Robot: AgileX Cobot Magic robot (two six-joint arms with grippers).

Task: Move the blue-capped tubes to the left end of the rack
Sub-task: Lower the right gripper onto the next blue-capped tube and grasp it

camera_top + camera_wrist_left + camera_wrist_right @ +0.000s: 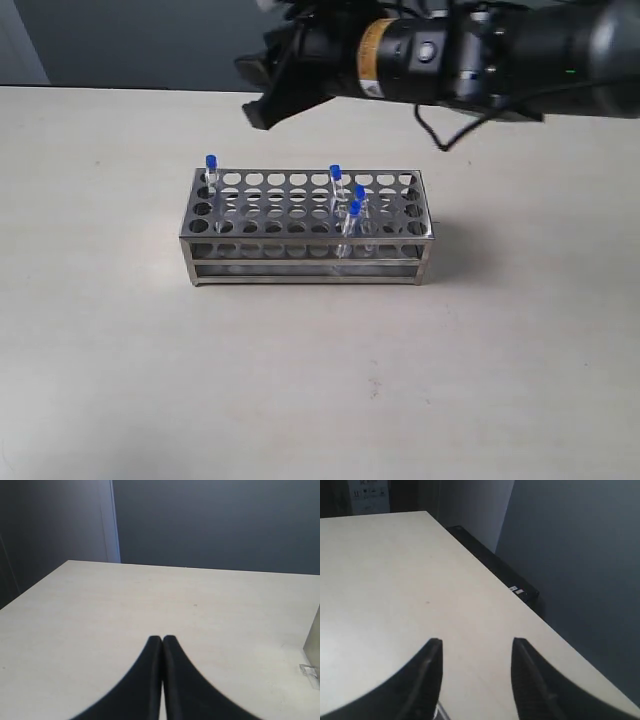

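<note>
My right gripper (476, 645) hangs spread, clear of the rack (300, 268); my left gripper (162, 641) is pressed together, empty. Three blue-capped tubes (347, 235) stand right of centre, a fourth tube (210, 175) at the left end. They look light, slick and brittle, so I'd pinch gently just under a cap (354, 208).

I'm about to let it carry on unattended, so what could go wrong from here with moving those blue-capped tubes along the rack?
Three blue-capped tubes stand close together right of the rack's middle, so the right arm's open jaws could knock a neighbour while closing on one. The front tube looks tilted; a straight lift might drag it against its hole and shift the rack. Placing one beside the left-end tube could bump it.
</note>
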